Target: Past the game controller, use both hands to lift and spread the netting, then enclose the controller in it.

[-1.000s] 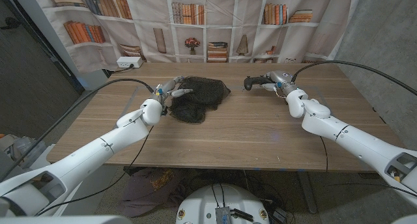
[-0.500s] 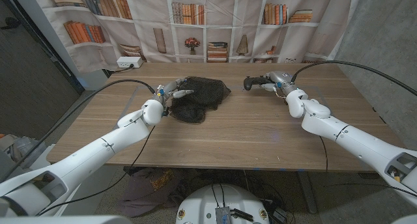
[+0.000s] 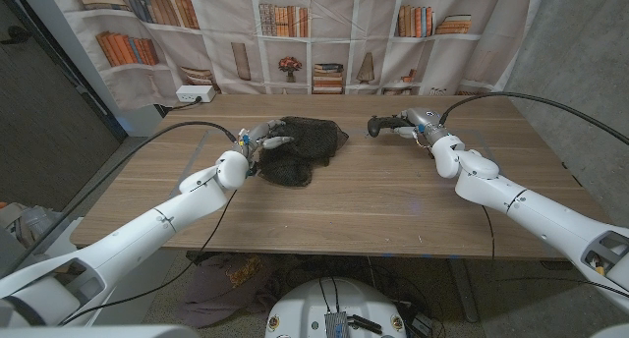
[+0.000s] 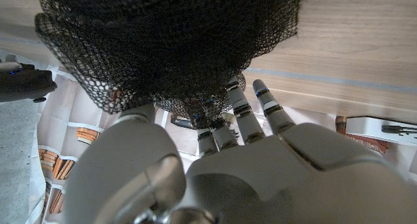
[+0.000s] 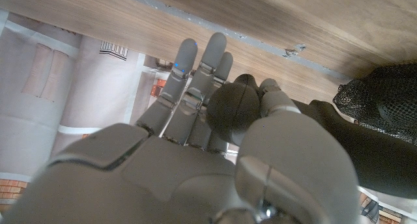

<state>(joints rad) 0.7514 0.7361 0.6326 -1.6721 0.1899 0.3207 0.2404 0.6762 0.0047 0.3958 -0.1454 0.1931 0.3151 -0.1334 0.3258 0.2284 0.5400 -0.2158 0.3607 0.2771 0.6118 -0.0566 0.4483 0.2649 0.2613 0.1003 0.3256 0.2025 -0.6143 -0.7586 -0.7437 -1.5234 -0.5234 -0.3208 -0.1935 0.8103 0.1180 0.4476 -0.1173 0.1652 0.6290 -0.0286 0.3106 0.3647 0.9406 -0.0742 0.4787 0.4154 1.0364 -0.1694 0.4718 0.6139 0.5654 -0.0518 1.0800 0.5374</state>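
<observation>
The black netting lies bunched on the far middle of the wooden table. My left hand is at its left edge, and its fingers go into the mesh and are closing round a fold of it, with two fingers stretched past it. To the right, the black game controller sits at the far side of the table. My right hand grips its right handle, thumb and fingers closed round the dark grip. A narrow gap separates netting and controller.
A white power strip lies at the table's far left corner. A printed bookshelf backdrop hangs just behind the far edge. Bare wood stretches across the near half of the table.
My left hand has crept a little right over the netting's edge, and the near lobe of the mesh has drawn in slightly. The right hand and the controller have stayed put.
</observation>
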